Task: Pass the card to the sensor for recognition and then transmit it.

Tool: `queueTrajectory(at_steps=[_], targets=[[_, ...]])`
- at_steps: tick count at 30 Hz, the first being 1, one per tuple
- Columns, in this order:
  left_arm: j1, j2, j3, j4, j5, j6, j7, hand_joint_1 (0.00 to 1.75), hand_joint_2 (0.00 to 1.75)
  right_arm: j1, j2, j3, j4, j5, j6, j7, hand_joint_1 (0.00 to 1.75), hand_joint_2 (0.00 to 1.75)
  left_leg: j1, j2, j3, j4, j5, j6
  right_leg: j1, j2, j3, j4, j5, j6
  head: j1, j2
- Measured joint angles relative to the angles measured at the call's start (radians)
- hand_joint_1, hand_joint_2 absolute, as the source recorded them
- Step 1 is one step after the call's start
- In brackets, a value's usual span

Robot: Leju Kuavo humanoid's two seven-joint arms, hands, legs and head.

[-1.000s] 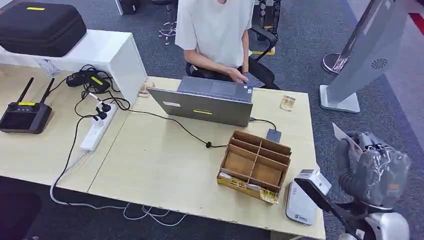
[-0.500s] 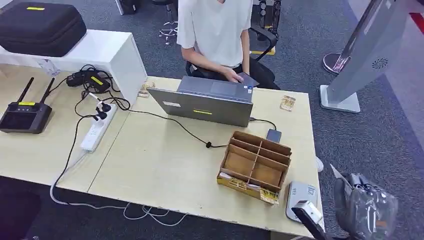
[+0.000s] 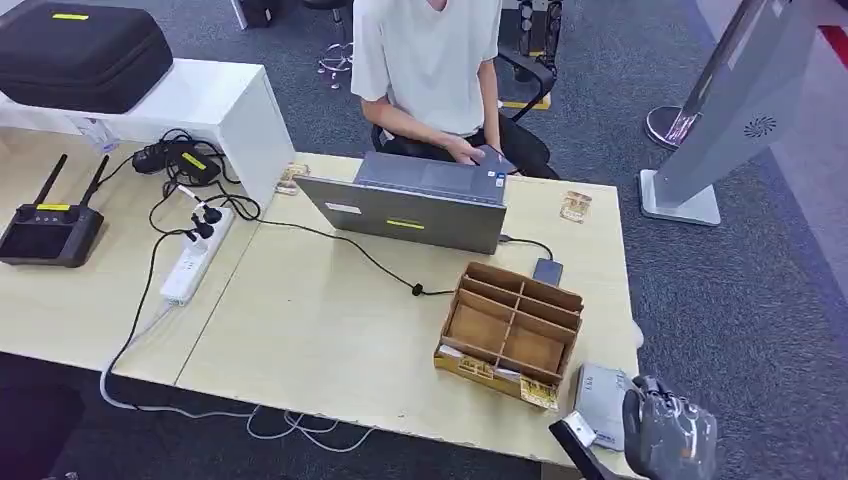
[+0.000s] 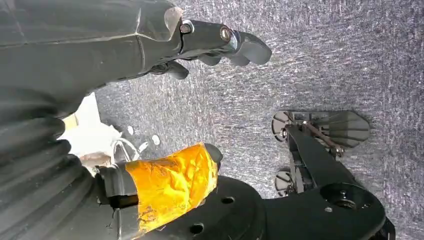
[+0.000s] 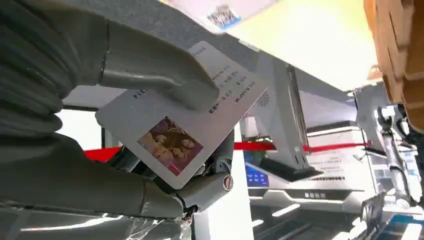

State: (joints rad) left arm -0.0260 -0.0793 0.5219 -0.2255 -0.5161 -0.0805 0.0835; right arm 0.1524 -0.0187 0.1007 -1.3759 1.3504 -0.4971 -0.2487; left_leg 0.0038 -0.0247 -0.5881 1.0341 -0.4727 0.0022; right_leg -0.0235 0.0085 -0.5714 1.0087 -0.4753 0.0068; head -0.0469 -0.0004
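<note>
While our right hand (image 3: 668, 438) pinches the thin white photo card (image 5: 184, 116) above the grey sensor (image 3: 602, 404) at the tabletop's (image 3: 320, 330) near right corner, we judge it light, stiff, slippery; edge-gripping suits. Our left hand (image 4: 150, 100) hangs released.

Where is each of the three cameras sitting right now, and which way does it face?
Head view: high on the body, looking down at the desk, the sensor and the right hand.
Left wrist view: behind the left hand, facing grey carpet.
Right wrist view: behind the right hand, facing the card it pinches.
Shared: the right hand, in the head and right wrist views.
</note>
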Motion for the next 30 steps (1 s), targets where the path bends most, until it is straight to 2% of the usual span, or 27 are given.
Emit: queueTrajectory(at_steps=[16,30], targets=[[-0.001,0.0,0.005,0.0,-0.014,-0.001,0.0,0.0,1.75,-0.021,0.034,0.045,0.136,0.004,-0.034,0.003,1.75,1.75,0.0,0.001,0.001,0.0,0.0,0.0,0.0,0.0,0.001,0.0,0.0,0.0,0.0,0.0],[-0.002,0.0,0.007,0.0,-0.029,-0.005,0.0,0.0,1.75,-0.046,0.034,0.048,0.119,0.005,-0.026,0.026,1.75,1.75,0.0,0.001,0.001,0.0,0.0,0.0,0.0,0.0,0.001,0.0,0.001,0.0,0.0,0.0]])
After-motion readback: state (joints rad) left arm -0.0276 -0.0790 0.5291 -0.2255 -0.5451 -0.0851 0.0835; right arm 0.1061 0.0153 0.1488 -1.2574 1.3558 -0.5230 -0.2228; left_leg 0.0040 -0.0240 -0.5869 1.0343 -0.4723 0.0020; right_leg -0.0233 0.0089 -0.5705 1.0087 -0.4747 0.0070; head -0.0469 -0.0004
